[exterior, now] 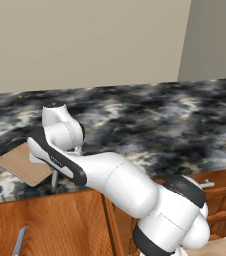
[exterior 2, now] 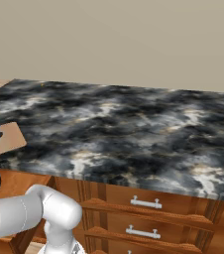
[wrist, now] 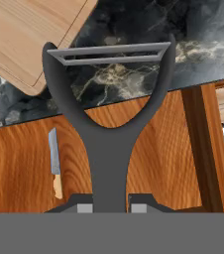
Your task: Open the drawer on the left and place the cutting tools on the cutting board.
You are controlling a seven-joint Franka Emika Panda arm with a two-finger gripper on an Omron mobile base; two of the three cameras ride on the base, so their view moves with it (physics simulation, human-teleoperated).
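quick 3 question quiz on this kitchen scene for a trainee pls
1. True or false: the hand is shut on the peeler.
2. Where does the knife lie?
A on the cutting board
B in the open drawer
C on the counter
3. Fill in: the peeler's head hangs above the counter's ____ edge.

Key: 1 true; 2 B; 3 front.

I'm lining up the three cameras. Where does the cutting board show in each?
Left base view: cutting board at left, on the counter's front edge, partly behind the arm.
Right base view: far left edge.
Hand view: upper left corner.
Shared landmark: the dark marbled countertop under it.
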